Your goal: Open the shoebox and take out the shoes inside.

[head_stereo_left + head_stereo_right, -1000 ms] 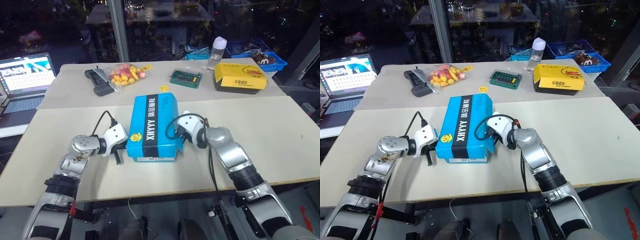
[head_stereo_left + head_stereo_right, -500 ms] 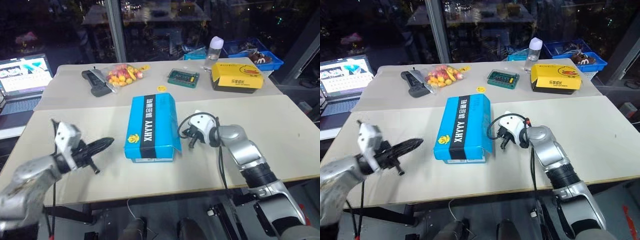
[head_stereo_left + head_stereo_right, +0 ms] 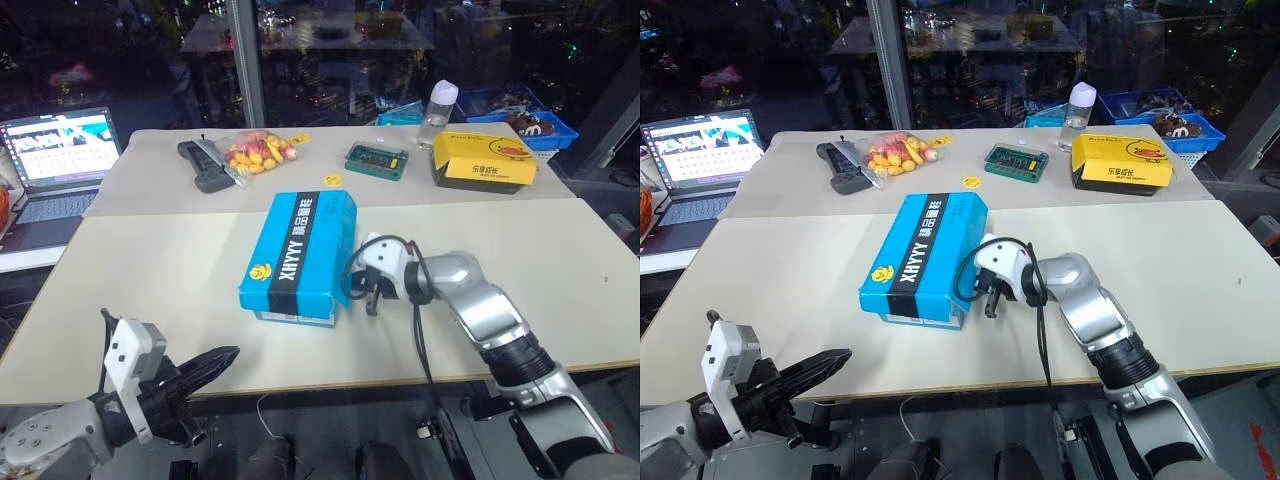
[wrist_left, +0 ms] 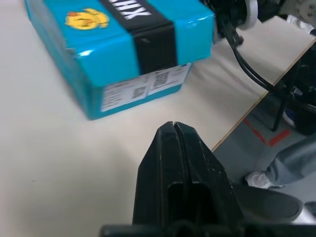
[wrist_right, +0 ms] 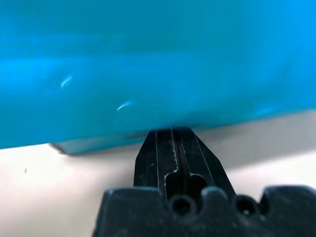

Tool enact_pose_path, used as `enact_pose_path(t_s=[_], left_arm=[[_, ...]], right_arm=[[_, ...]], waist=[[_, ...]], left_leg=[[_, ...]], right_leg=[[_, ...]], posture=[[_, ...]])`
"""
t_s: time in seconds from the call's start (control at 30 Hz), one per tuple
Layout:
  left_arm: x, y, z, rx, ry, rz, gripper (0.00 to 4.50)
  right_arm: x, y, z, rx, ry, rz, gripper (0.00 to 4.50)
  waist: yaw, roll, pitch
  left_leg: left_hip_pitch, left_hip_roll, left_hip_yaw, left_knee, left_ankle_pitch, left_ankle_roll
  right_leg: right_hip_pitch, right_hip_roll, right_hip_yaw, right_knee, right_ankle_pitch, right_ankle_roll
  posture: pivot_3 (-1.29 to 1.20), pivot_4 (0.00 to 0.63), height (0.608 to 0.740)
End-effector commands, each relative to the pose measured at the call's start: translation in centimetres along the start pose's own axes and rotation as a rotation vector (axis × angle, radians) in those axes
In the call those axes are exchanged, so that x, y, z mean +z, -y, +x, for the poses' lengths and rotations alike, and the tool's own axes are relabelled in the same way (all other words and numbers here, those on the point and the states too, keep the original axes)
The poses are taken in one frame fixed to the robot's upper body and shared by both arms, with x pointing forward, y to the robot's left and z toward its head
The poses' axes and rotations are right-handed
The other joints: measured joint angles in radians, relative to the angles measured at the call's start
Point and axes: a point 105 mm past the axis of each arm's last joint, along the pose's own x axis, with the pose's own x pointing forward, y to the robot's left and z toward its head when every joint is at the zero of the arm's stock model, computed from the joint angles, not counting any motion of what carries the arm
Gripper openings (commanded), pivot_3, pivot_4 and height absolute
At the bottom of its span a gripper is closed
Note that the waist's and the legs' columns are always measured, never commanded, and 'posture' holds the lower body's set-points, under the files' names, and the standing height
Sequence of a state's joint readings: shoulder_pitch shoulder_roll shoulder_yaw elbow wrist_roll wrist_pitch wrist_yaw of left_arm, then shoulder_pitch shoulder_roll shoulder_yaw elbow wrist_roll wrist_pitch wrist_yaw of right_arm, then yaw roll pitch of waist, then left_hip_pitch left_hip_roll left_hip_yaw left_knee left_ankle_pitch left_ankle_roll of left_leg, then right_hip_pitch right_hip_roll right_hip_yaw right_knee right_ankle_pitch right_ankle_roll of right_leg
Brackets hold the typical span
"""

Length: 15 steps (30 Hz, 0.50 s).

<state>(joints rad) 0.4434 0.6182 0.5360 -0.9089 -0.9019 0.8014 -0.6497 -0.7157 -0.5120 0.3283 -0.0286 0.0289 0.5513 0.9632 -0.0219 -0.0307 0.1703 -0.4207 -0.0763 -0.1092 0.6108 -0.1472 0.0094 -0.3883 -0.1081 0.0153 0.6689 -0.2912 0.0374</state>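
Two sets of fingers are pressing together, gripping nothing. My right gripper (image 3: 372, 298) is pointing at the shoebox (image 3: 298, 252) lid's right long edge, the nearer one. My left gripper (image 3: 215, 362) is hovering off the desk (image 3: 150, 270) front, well apart.

Silver-grey jointed arms, ribbed black forearm sleeves, white wrist housings. Black looped cable at right gripper (image 3: 372, 297). Left gripper (image 3: 222, 357): tapered black fingers (image 4: 173, 163), grooved, with screw holes at base.

bright blue shoebox (image 3: 299, 254), black-banded lid closed, lying flat mid-table
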Motion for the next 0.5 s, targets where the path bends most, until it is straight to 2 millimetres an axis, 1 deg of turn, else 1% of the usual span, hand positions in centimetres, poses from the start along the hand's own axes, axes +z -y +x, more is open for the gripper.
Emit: enact_pose_path(t_s=[0.03,0.07,0.1,0.17,0.2,0.23,0.27,0.3,0.33,0.37,0.4,0.43,0.47,0.5], left_arm=[[0.9,0.6,0.4,-0.016,0.036,0.042,0.01],[1.0,0.5,0.6,-0.014,0.040,0.043,0.01],[1.1,0.5,0.7,-0.013,0.045,0.043,0.01],[1.1,0.4,0.9,-0.014,0.051,0.039,0.01],[1.1,0.4,1.1,-0.020,0.049,0.040,0.01],[1.1,0.3,1.2,-0.024,0.047,0.041,0.01],[1.0,0.3,1.3,-0.025,0.046,0.037,0.01],[0.9,0.2,1.4,-0.028,0.044,0.035,0.01],[0.8,0.2,1.5,-0.030,0.042,0.033,0.01],[0.8,0.2,1.6,-0.034,0.042,0.032,0.01],[0.8,0.3,1.7,-0.037,0.043,0.031,0.01],[0.9,0.3,1.7,-0.041,0.047,0.034,0.01],[1.0,0.3,1.8,-0.043,0.050,0.035,0.01],[1.1,0.2,1.8,-0.038,0.053,0.036,0.01]], right_arm=[[2.9,1.6,-1.2,0.008,0.061,-0.050,0.07],[3.4,1.8,-1.2,0.021,0.058,-0.077,0.07],[4.4,2.1,-1.1,0.040,0.057,-0.123,0.07],[7.0,2.6,-0.5,0.078,0.063,-0.224,0.07],[9.5,3.1,-0.1,0.073,0.099,-0.277,0.07],[11.1,3.3,0.2,0.068,0.125,-0.308,0.07],[14.2,4.2,0.4,0.023,0.196,-0.343,0.07],[17.8,5.1,0.3,-0.044,0.292,-0.363,0.07],[21.1,5.9,-0.1,-0.105,0.391,-0.349,0.07],[24.1,6.4,-0.8,-0.147,0.506,-0.299,0.07],[25.7,6.7,-1.2,-0.165,0.574,-0.257,0.07],[26.5,6.6,-1.3,-0.154,0.625,-0.234,0.07],[26.9,6.6,-1.4,-0.144,0.653,-0.224,0.07],[25.7,6.6,-0.5,-0.143,0.614,-0.234,0.07]], waist=[[0.001,0.000,0.000],[0.001,0.000,0.000],[0.002,0.000,0.000],[-0.004,0.001,0.001],[-0.009,0.001,0.001],[-0.018,0.002,0.001],[-0.022,0.002,0.001],[-0.027,0.002,0.001],[-0.032,0.002,0.001],[-0.034,0.003,0.002],[-0.033,0.003,0.002],[-0.025,0.003,0.002],[-0.017,0.002,0.001],[-0.007,0.001,0.000]], left_leg=[[0.000,0.001,0.000,0.000,0.000,0.000],[0.000,0.002,0.001,-0.001,0.000,0.000],[0.000,0.002,0.001,-0.001,0.000,0.000],[0.000,0.003,0.002,-0.001,0.000,0.000],[-0.001,0.003,0.003,-0.001,0.000,0.000],[0.000,0.004,0.003,-0.001,0.000,0.000],[0.000,0.005,0.003,-0.002,0.000,0.000],[0.000,0.005,0.003,-0.003,0.000,-0.001],[0.001,0.006,0.003,-0.003,-0.001,-0.001],[0.000,0.007,0.003,-0.004,-0.001,-0.003],[0.000,0.009,0.003,-0.005,-0.001,-0.006],[-0.001,0.011,0.003,-0.005,-0.003,-0.008],[-0.002,0.013,0.003,-0.005,-0.004,-0.011],[-0.001,0.014,0.002,-0.004,-0.006,-0.012]], right_leg=[[0.000,0.001,0.000,-0.001,0.000,-0.001],[0.000,0.002,0.000,-0.003,0.001,-0.001],[0.000,0.002,-0.001,-0.003,0.001,-0.001],[0.000,0.003,0.000,-0.004,0.002,-0.002],[-0.001,0.003,0.000,-0.004,0.002,-0.003],[-0.001,0.004,0.000,-0.004,0.002,-0.003],[-0.001,0.005,0.001,-0.004,0.003,-0.003],[-0.002,0.006,0.001,-0.004,0.003,-0.004],[-0.003,0.008,0.002,-0.004,0.004,-0.005],[-0.004,0.010,0.004,-0.003,0.004,-0.006],[-0.006,0.012,0.004,-0.002,0.005,-0.007],[-0.008,0.015,0.004,-0.002,0.005,-0.008],[-0.009,0.016,0.003,-0.002,0.004,-0.009],[-0.012,0.017,0.001,-0.003,0.004,-0.011]], posture=[[0.00,0.150,0.734],[0.00,0.150,0.734],[0.00,0.150,0.734],[0.00,0.150,0.734],[0.00,0.150,0.734],[0.00,0.150,0.734],[0.00,0.150,0.734],[0.00,0.150,0.734],[0.00,0.150,0.734],[0.00,0.150,0.734],[0.00,0.150,0.734],[0.00,0.150,0.734],[0.00,0.150,0.734],[0.00,0.150,0.734]])
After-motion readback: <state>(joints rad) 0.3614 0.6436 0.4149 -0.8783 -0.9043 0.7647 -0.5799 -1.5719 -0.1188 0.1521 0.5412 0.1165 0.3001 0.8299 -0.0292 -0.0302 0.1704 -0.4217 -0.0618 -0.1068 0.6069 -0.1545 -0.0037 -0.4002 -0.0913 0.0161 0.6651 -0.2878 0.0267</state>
